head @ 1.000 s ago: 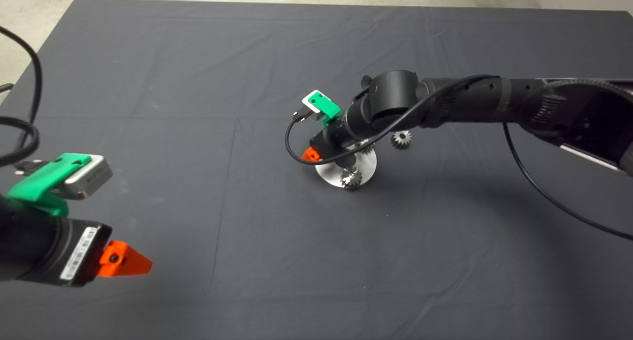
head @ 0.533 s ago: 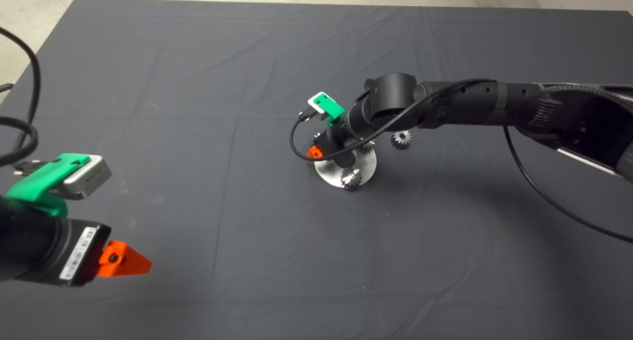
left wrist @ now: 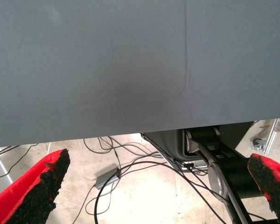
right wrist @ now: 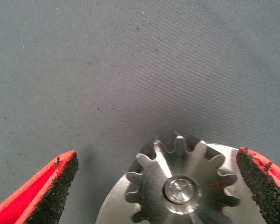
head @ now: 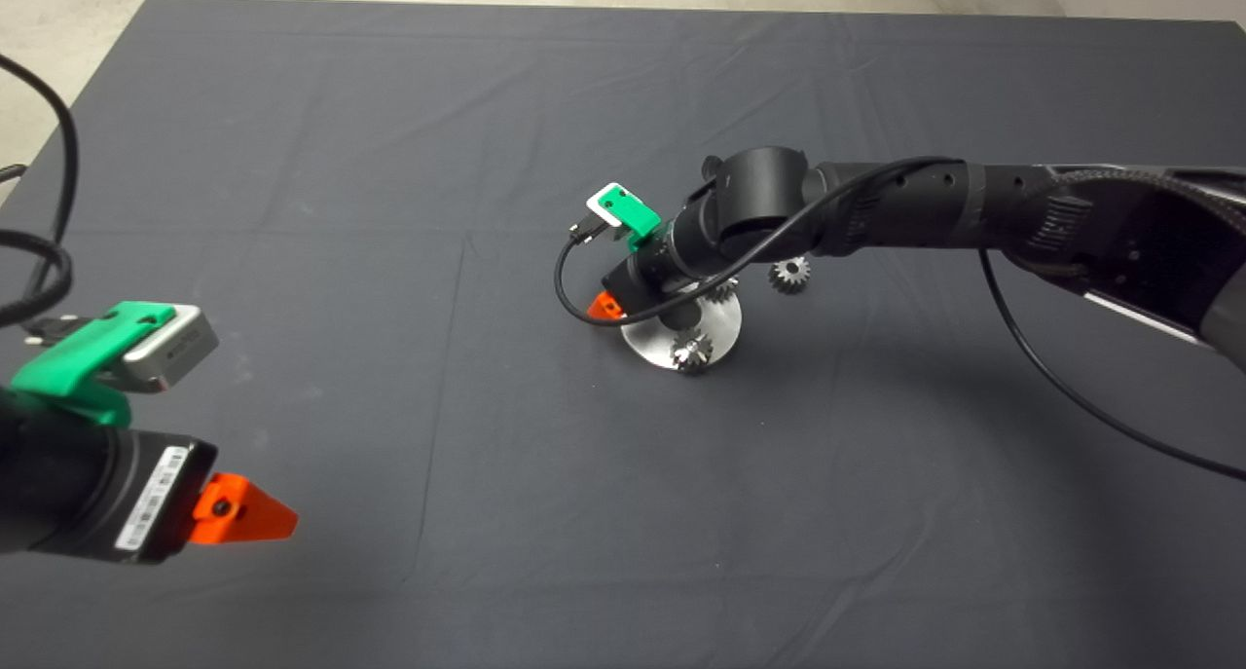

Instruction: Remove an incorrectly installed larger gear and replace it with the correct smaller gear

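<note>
The right end effector hovers over the round steel base plate near the middle of the desk, its red fingers apart and straddling the larger gear, probably lining up to pull it off its pin. That gear is bright machined steel with blunt teeth. The smaller gear, duller and darker, lies on the mat just beside the plate, ready as the replacement. The left end effector waits spread wide at the desk's near left edge.
</note>
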Controlling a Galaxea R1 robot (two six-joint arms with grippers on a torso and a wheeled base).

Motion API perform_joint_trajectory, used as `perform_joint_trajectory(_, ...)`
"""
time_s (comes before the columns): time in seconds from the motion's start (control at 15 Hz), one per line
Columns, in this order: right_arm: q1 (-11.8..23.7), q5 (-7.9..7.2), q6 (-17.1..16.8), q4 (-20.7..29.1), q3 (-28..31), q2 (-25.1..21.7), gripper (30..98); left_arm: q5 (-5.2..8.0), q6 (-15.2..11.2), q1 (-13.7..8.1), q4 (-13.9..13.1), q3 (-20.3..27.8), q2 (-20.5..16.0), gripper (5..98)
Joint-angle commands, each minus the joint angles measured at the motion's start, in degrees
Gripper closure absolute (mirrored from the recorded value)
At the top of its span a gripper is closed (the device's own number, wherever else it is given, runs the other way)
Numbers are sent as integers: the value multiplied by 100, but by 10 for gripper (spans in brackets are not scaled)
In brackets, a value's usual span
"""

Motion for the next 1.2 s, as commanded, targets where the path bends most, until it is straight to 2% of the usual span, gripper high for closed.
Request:
perform_joint_trajectory(0.0, 94, 23, -69, -199, -6, 12, 412, 26, -15, -72, -74, 75, -12, 55)
perform_joint_trajectory(0.13, 94, 23, -94, -199, -158, 20, 431, 26, -15, -72, -74, 75, -12, 55)
perform_joint_trajectory(0.4, 15, 15, -535, -199, -160, -23, 431, 43, -7, -72, -74, 75, -3, 55)
perform_joint_trajectory(0.47, 15, 18, -553, -199, -160, -23, 433, 43, -7, -72, -74, 75, -3, 55)
perform_joint_trajectory(0.53, 15, 23, -546, -199, -160, -17, 473, 43, -7, -72, -74, 75, -3, 55)
perform_joint_trajectory(0.8, 15, 15, -527, -199, -107, 3, 525, 43, -7, -72, -74, 75, -12, 55)
perform_joint_trajectory(0.93, 40, 15, -526, -198, -107, -15, 526, 43, -7, -72, -74, 75, -12, 55)
perform_joint_trajectory(1.0, 47, 8, -526, -196, -77, -38, 568, 43, -7, -72, -74, 75, -12, 55)
perform_joint_trajectory(1.13, 59, -20, -526, -190, 114, -67, 587, 41, -7, -72, -74, 75, -12, 55)
